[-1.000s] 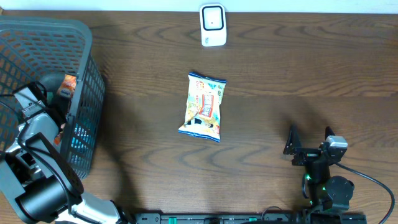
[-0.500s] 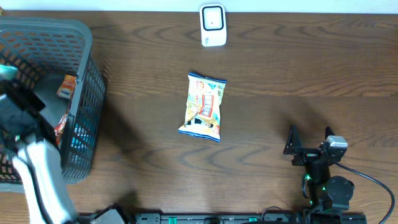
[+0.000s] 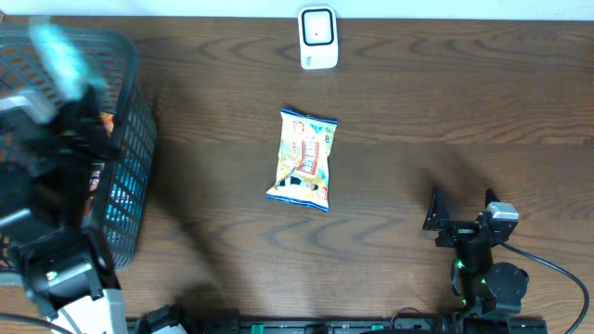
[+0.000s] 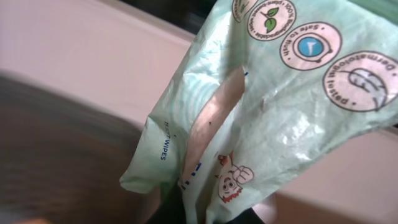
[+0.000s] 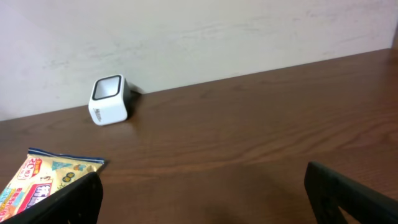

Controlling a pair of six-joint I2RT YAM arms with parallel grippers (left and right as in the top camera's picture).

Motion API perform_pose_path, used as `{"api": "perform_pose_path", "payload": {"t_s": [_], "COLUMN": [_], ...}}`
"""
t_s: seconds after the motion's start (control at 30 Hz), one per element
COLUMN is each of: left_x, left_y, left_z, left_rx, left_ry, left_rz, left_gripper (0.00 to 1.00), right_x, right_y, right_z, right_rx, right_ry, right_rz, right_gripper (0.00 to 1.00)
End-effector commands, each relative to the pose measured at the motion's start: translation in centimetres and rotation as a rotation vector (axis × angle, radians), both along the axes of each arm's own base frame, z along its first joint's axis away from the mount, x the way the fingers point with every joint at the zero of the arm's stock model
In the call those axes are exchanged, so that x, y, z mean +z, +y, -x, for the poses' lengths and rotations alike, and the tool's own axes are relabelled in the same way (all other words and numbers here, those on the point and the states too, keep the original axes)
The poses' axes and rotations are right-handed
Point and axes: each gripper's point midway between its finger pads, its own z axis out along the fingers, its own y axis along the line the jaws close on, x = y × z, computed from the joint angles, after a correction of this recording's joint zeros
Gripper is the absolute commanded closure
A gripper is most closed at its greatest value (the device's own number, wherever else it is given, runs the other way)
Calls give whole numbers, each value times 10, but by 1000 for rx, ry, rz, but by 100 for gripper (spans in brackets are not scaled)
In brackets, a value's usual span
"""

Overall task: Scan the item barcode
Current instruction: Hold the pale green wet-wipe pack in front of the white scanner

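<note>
A mint-green pack of wet wipes (image 4: 273, 93), printed with round badges, hangs clamped in the left gripper (image 4: 205, 216). From overhead it is a pale blur at about 10 o'clock in the air, above the grey mesh basket (image 3: 130, 158) at 9 o'clock. A snack bag (image 3: 303, 160) lies flat at the centre, and the white scanner (image 3: 316, 37) stands at 12 o'clock. At 4 o'clock the right gripper (image 3: 461, 209) rests, jaws wide apart and empty.
</note>
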Motion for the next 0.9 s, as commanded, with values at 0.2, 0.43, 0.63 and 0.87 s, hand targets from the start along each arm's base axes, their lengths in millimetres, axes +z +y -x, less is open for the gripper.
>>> {"api": "perform_pose_path", "payload": {"t_s": [0.2, 0.43, 0.63, 0.87], "left_x": [-50, -157, -245, -298], "left_y": [-179, -260, -299, -324], "left_z": [11, -5, -20, -31], "left_rx": [-629, -705, -657, -634], "left_ry": [59, 284, 369, 380], "left_rz": [-239, -472, -739, -816], "left_gripper": [93, 93, 93, 93], "right_x": [0, 0, 0, 0], "right_y": [1, 1, 1, 1], "right_z": [0, 0, 0, 0], "right_rx": [2, 2, 2, 2], "right_ry": [0, 0, 0, 0], "right_rz": [7, 7, 7, 7], "right_gripper": [1, 1, 1, 1]}}
